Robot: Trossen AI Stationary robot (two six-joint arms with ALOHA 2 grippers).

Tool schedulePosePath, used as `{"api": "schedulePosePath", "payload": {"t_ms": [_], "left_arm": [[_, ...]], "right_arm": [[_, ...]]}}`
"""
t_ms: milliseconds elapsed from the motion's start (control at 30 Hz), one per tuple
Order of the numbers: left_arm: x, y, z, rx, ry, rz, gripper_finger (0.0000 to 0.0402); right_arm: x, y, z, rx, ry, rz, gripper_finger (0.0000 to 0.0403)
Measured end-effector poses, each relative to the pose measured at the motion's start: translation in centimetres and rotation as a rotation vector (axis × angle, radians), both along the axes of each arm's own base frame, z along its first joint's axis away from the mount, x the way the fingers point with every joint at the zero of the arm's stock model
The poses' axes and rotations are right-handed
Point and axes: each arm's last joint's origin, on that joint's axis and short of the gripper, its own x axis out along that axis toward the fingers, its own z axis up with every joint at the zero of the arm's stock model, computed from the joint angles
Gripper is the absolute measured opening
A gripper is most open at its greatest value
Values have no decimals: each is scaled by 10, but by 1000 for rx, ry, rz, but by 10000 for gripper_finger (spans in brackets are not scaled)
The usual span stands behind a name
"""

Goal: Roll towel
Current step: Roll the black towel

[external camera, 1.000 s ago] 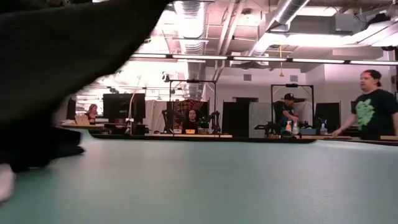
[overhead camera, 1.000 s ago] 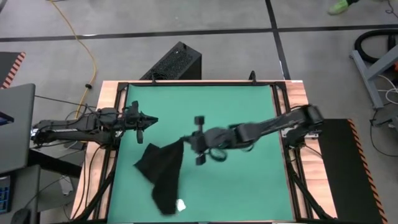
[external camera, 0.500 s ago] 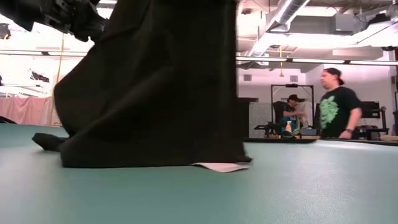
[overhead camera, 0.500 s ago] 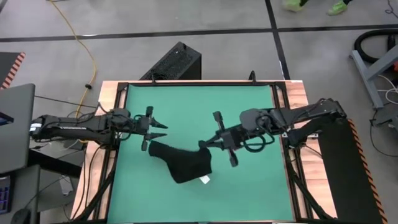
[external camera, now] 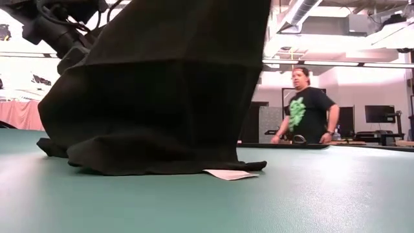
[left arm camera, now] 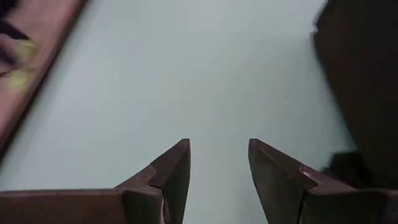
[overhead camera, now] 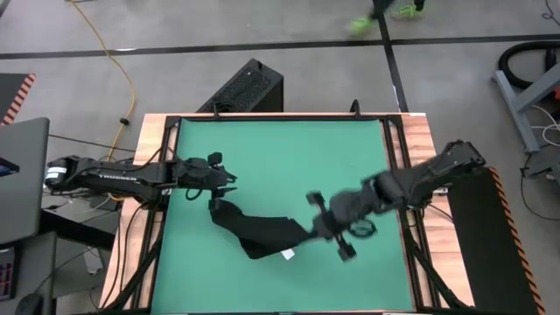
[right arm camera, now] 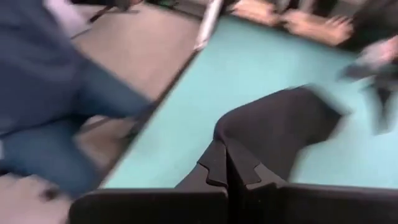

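1. We are seeing the towel (overhead camera: pixel 262 232) held up with its lower part on the green mat (overhead camera: pixel 289 149), its white tag (overhead camera: pixel 286 255) showing at one edge
2. We are seeing the right gripper (overhead camera: pixel 312 229) pinching one towel corner, fingers closed on the cloth
3. We are seeing the left gripper (overhead camera: pixel 229 179) hanging just beside the towel's other end, fingers (left arm camera: pixel 171 171) parted and holding nothing

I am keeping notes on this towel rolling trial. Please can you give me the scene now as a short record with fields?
towel: black cloth held up by the right claw, lower edge on the green mat, white tag at its near edge
left claw: open, empty, next to the towel's left end
right claw: shut on the towel's right end
people: one person in the room behind the table
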Motion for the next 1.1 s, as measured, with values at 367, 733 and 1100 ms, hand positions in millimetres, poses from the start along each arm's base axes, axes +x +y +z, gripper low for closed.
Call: {"api": "schedulePosePath", "payload": {"t_ms": [367,733,1100], "left_arm": [[8,-2,-7,-57,12,-140,153],[24,-8,-19,-172,9,-300,150],[88,-10,-20,-154,63,-438,149]], "right_arm": [[22,94,-85,105,221,32,5],[41,125,-160,226,465,-206,5],[44,132,-163,295,469,-234,5]]}}
